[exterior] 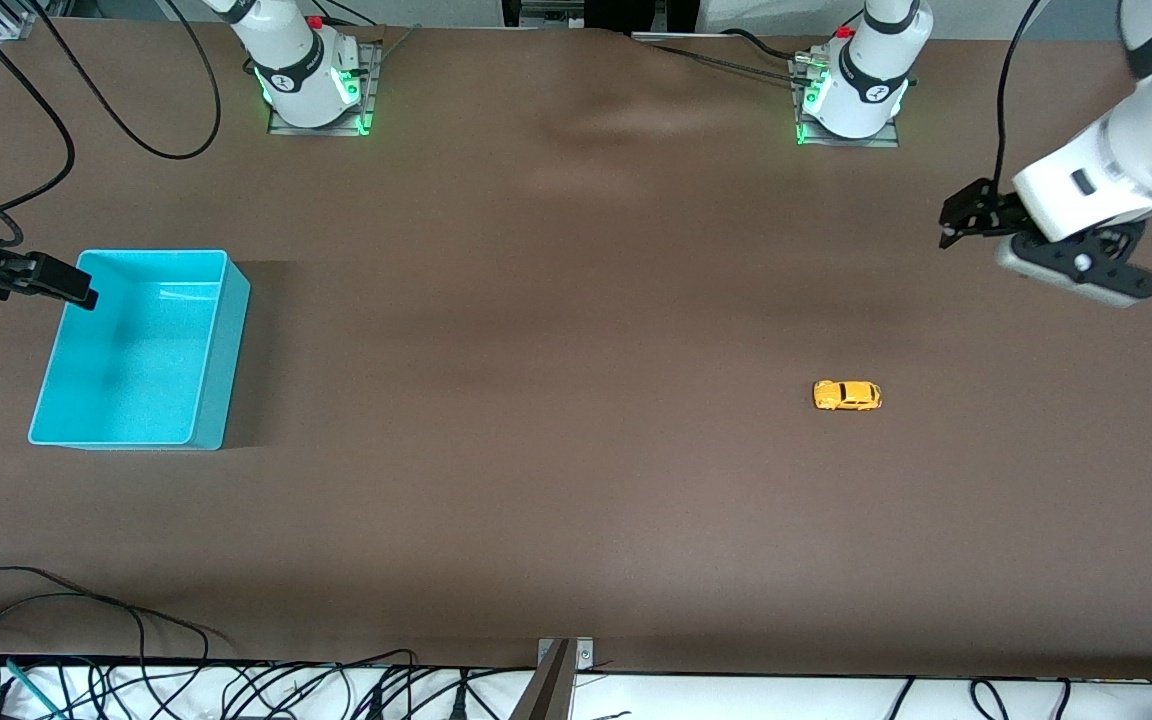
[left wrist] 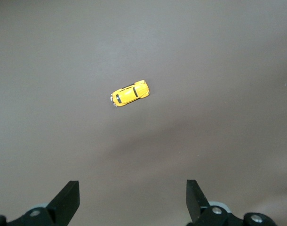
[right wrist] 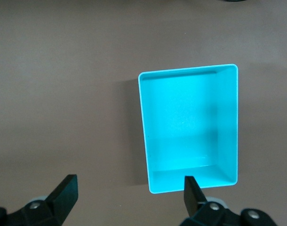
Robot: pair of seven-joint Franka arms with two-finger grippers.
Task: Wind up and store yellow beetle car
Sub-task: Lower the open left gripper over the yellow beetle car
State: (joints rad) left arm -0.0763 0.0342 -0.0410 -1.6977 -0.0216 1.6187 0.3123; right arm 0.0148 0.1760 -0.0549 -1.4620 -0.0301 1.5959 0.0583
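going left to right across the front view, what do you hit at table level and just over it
right end effector → cyan bin → yellow beetle car → left end effector

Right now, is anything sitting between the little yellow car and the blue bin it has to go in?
Nothing visible does. Only bare table lies between the yellow beetle car and the cyan bin, which shows nothing inside.
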